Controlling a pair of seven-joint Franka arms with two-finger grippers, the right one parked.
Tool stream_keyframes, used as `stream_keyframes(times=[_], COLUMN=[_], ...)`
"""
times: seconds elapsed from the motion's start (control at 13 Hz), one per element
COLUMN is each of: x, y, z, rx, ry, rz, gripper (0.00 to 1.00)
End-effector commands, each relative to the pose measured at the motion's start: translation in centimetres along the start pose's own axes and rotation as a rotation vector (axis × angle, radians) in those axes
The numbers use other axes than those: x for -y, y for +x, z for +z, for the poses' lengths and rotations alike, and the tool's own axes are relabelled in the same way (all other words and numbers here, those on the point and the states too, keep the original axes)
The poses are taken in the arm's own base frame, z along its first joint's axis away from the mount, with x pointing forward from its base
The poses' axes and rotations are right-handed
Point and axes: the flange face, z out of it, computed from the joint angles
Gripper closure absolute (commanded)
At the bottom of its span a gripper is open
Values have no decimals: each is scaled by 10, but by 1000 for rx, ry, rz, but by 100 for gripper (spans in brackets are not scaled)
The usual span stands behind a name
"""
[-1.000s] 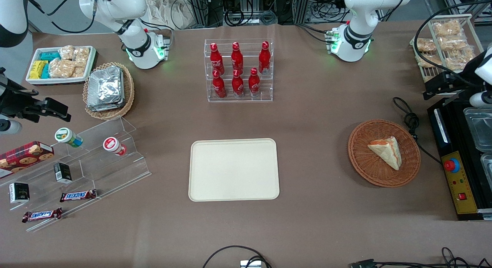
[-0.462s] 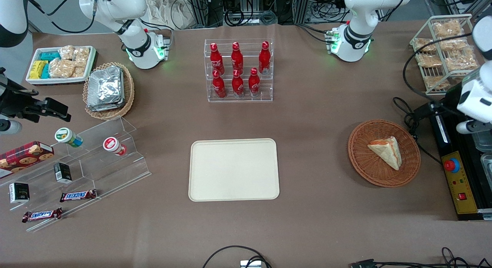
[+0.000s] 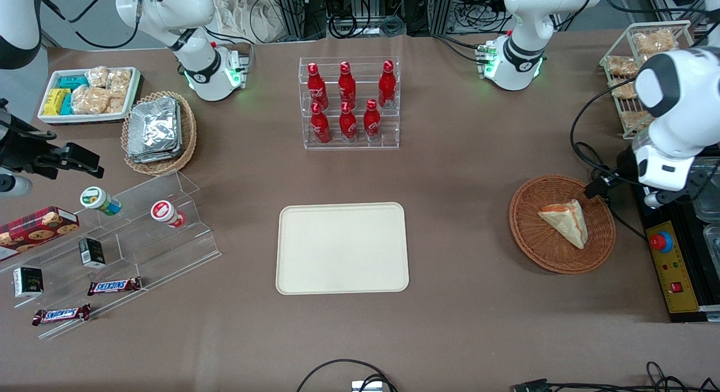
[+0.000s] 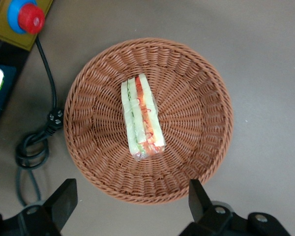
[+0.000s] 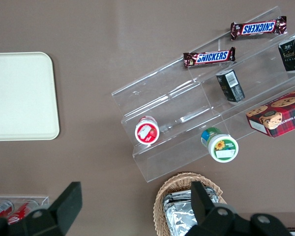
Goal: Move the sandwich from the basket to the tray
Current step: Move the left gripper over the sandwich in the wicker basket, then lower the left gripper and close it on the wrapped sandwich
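Tray (image 3: pixel 342 248) lies bare at the middle of the surface (image 3: pixel 450 172). Toward the working arm's end, sandwich (image 3: pixel 565 221) lies in the basket (image 3: pixel 534 251). End effector (image 4: pixel 130 204) hangs above the basket rim, fingers (image 4: pixel 64 199) spread wide, gripping nothing.

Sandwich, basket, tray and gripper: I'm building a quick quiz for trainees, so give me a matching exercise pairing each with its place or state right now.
Column one:
1. sandwich
2. basket
3. tray
4. gripper

Column two:
A. open, above the table beside the basket's rim
B. flat on the table with nothing on it
C. lying in the basket
D. on the table toward the working arm's end, holding one item

Pairs: 1-C, 2-D, 3-B, 4-A
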Motion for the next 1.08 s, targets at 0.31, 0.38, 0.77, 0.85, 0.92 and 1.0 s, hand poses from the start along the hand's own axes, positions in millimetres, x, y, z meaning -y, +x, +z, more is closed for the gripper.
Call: stream_keyframes(times=[0.31,0.38,0.77,0.85,0.92,1.0], x=[4,3,2,2,2,1], y=[-7,-5,-1,1,1,1], z=[70,81,116,122,130,134], rx=[-59,-65,-87,-92,-97,-102], ry=[-18,-20,-32,-35,-37,-39], rz=[-155,-163,-173,-185,-193,-193], gripper=[0,0,0,0,0,0])
